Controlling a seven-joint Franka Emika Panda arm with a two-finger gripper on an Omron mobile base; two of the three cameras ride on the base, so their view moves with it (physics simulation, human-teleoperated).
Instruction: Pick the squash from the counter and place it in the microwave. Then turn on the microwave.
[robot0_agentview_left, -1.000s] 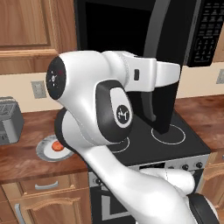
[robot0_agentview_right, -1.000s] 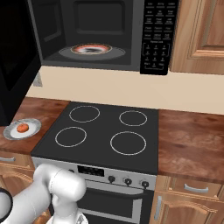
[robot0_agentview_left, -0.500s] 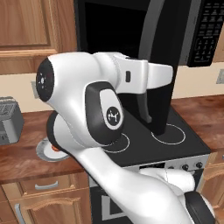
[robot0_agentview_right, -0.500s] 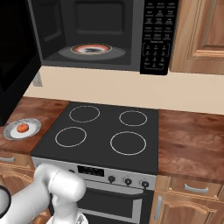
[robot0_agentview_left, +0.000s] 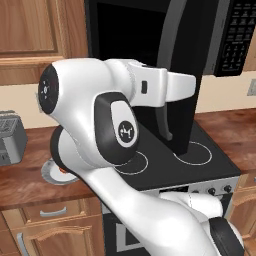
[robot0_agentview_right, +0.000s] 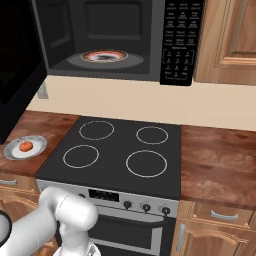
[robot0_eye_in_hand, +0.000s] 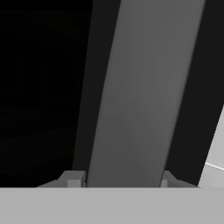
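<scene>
Orange-red squash (robot0_agentview_right: 25, 146) sits on a plate (robot0_agentview_right: 38, 147) at the counter's (robot0_agentview_right: 30, 125) left end, low and left of the hand (robot0_eye_in_hand: 119, 180), which is clamped on the microwave (robot0_agentview_right: 125, 40) door handle (robot0_eye_in_hand: 140, 96).

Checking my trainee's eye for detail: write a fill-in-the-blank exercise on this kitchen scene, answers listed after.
1. The squash lies on a white ____ on the counter.
2. The microwave door stands ____.
3. The stovetop has ____ rings.
4. In the hand view, the gripper has its fingertips on either side of the door's grey ____.

Missing words: plate; open; four; handle
</scene>
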